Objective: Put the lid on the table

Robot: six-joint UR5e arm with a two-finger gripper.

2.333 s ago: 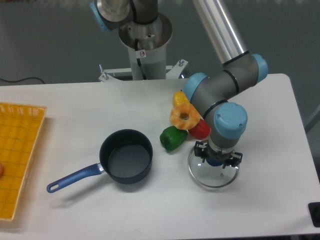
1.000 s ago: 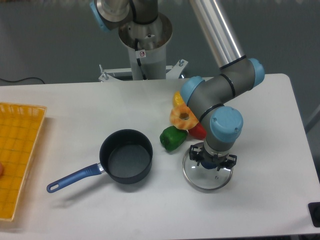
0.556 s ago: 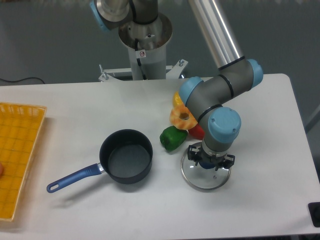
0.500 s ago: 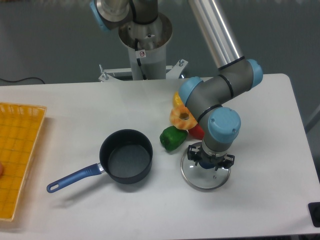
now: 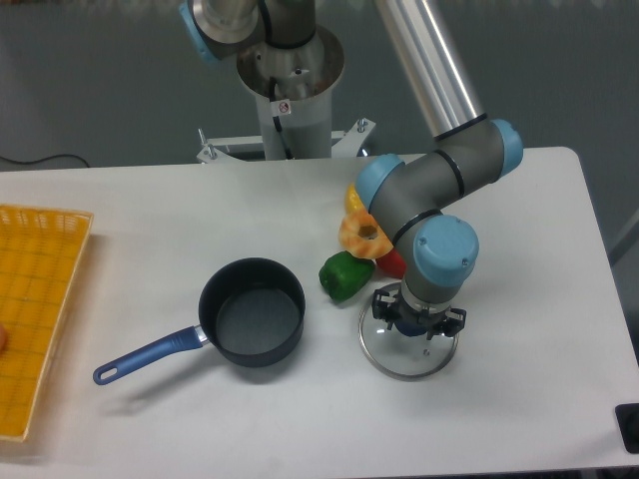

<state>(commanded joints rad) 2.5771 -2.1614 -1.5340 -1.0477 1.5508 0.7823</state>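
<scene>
Lid (image 5: 408,353) directly beneath gripper (image 5: 416,321), fingers seemingly clamped on its knob.

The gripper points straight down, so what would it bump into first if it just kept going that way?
The lid: the gripper sits right over its blue knob, seemingly around it already. Below that is only the table.

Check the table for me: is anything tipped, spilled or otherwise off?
Nothing stands out. The lid lies low over the table under the hand, right of the upright, empty saucepan. The toy vegetables sit bunched behind the lid, none spilled. The yellow tray lies flat at the left edge.
</scene>
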